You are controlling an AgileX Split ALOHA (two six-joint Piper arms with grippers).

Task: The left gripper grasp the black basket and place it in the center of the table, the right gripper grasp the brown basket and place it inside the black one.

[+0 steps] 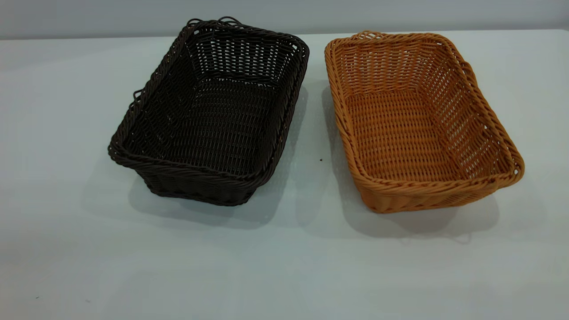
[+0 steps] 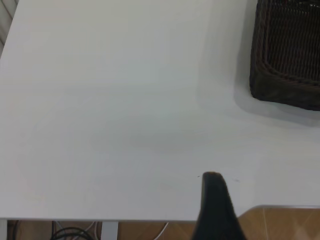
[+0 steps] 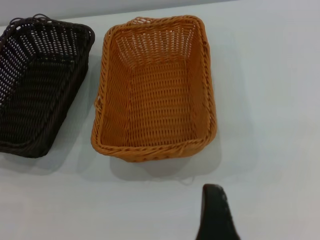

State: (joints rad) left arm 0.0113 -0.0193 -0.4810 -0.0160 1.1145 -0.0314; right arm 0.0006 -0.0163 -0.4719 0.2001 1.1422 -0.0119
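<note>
Baskets sit side by side on the tabletop [image 1: 66, 249], neither one held. In the exterior view the black basket [image 1: 209, 120] lies left of centre, and the brown basket [image 1: 418, 124] lies just to its right with a narrow strip of bare surface between them; they do not touch. Both stand upright on their bases with their open tops facing up, their long sides running roughly away from the camera, and the near ends splay slightly apart. Both are empty inside, showing only woven floor and flared walls under braided rims. A tiny dark speck [image 1: 321, 160] lies on the tabletop in the gap between them. Neither arm shows in the exterior view. From the left wrist view, only one dark finger tip of the left claw [image 2: 216, 200] is visible above bare tabletop near the table's edge, with a corner of the black basket [image 2: 287, 60] well apart from it; whether this claw is released or clenched cannot be told. From the right wrist view, again a single dark finger tip of the right claw [image 3: 216, 212] shows, over bare tabletop near one short end of the brown basket [image 3: 155, 95] but not touching it, with the black basket [image 3: 40, 85] beside that; its state also cannot be told.
</note>
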